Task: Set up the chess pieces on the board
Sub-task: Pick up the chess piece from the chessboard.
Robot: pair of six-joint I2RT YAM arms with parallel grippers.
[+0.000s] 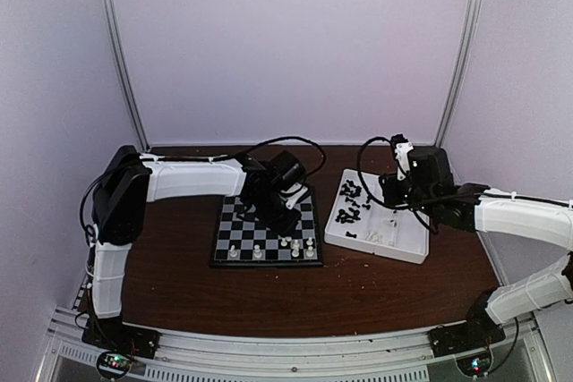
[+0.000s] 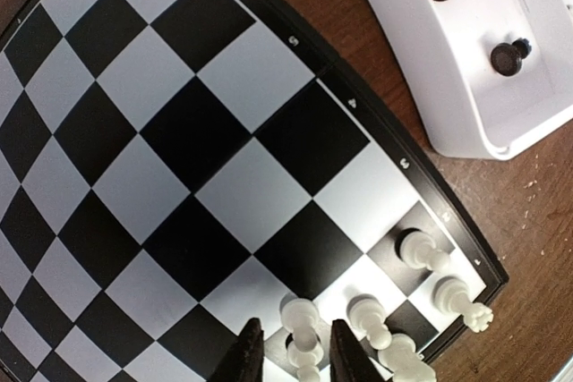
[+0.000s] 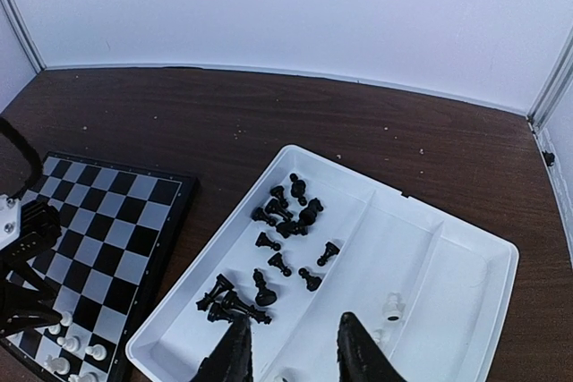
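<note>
The white chess pieces (image 1: 295, 248) already on the board (image 1: 255, 221) stand in its two nearest rows, most of them towards the corner beside the tray. The rest of the squares are bare. One white piece (image 2: 300, 312) stands upright on a square between the fingers (image 2: 345, 355) of the left gripper (image 2: 295, 324), which hangs low over that corner. The fingers are only a little apart. In the left wrist view a thin strip of board shows between each fingertip and the piece, so they bracket it rather than clench it. The frame edge cuts off the lower part of the piece, so a light touch there cannot be ruled out. Five more white pieces (image 2: 421, 248) stand close to that corner, none touching a finger.

The black pieces (image 3: 277, 252) lie loose and tumbled in the widest compartment of the white tray (image 3: 488, 310), the one nearest the board. Several small white pieces lie in the narrower compartment next to it. The right gripper (image 3: 295, 321) hovers over the tray. Its fingers (image 3: 235, 355) are parted, with the white tray floor, a divider and part of a white piece showing between them, and they hold and touch nothing.

The board lies flat on the dark wooden table (image 1: 358, 292), to the left of the tray. The two sit just beside each other with a narrow strip of wood between them.
</note>
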